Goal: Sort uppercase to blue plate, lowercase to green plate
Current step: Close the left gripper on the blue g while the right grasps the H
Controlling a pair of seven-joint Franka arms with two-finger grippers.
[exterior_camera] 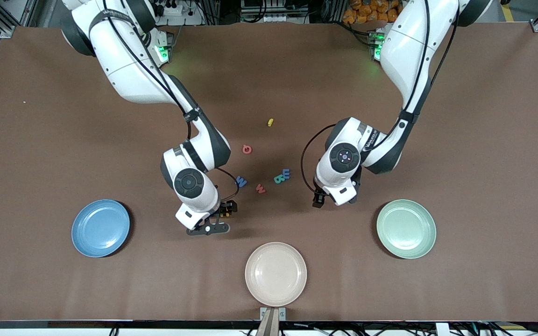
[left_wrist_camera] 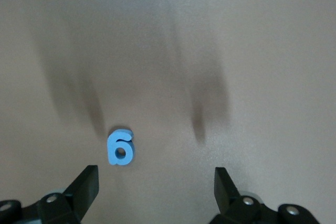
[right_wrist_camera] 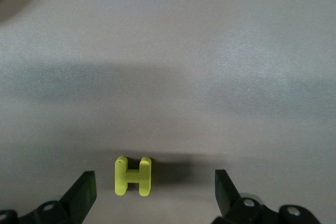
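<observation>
Front view: brown table (exterior_camera: 40,140), three plates, letters in middle. Left gripper (left_wrist_camera: 156,182) released, over blue g (left_wrist_camera: 120,148). Right gripper (right_wrist_camera: 155,186) released, over yellow H (right_wrist_camera: 133,176).

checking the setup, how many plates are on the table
3. The blue plate lies toward the right arm's end, the green plate toward the left arm's end, and the beige plate between them, nearest the front camera.

Bare table (left_wrist_camera: 168,51) lies between the left gripper's (left_wrist_camera: 156,184) spread fingers; only the blue g (left_wrist_camera: 120,148) sits just ahead.
</observation>
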